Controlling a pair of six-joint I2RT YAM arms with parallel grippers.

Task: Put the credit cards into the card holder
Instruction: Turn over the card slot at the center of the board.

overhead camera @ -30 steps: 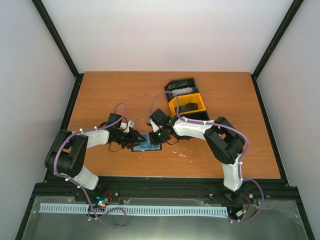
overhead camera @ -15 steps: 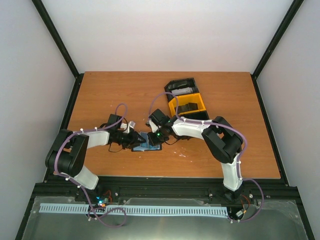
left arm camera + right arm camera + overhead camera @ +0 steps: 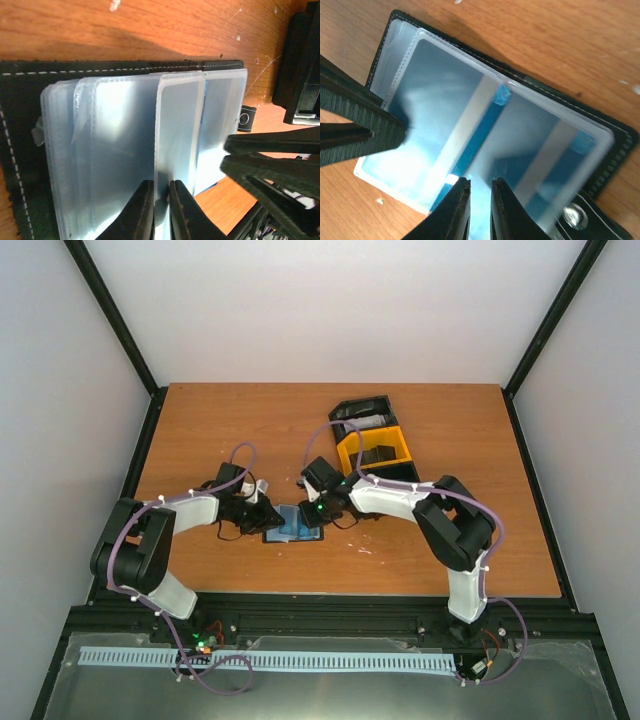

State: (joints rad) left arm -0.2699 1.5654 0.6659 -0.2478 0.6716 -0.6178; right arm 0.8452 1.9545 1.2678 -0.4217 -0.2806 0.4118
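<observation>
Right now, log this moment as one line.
holder open | left gripper shut on sleeve | right gripper slightly open over sleeve stack | card inside

card holder (image 3: 295, 523) on table (image 3: 220, 430), tray (image 3: 343, 454) behind

The orange-brown wooden table (image 3: 200, 430) is carrying the black card holder (image 3: 295, 525), lying open near its front middle with clear sleeves upward, and a black-and-yellow tray (image 3: 372, 440) sitting farther back, apart.
</observation>
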